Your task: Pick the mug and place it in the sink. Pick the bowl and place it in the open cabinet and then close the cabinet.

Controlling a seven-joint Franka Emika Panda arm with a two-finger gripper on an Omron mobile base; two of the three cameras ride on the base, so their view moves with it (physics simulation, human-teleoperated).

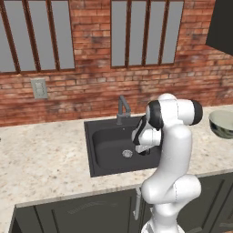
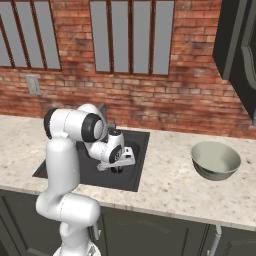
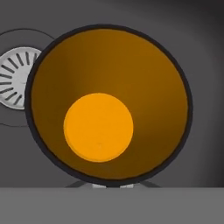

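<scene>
My gripper (image 2: 117,169) hangs low inside the black sink (image 2: 136,150), shut on the mug (image 3: 109,105). In the hand view I look straight down into the mug's orange-yellow inside, ringed by its black rim, with the silver drain (image 3: 15,78) beside it on the left. The left base view shows the gripper (image 1: 144,150) just right of the drain (image 1: 127,154), over the sink (image 1: 102,145) floor. Whether the mug touches the floor is hidden. The pale grey-green bowl (image 2: 216,160) stands on the counter to the right, also seen as the bowl (image 1: 222,124). The cabinet (image 2: 240,45) hangs open at upper right.
A grey faucet (image 1: 122,109) rises behind the basin. Speckled stone counter (image 1: 41,159) runs left and right of the sink, against a brick wall with windows. Dark lower cabinets (image 1: 91,214) sit under the counter's front edge.
</scene>
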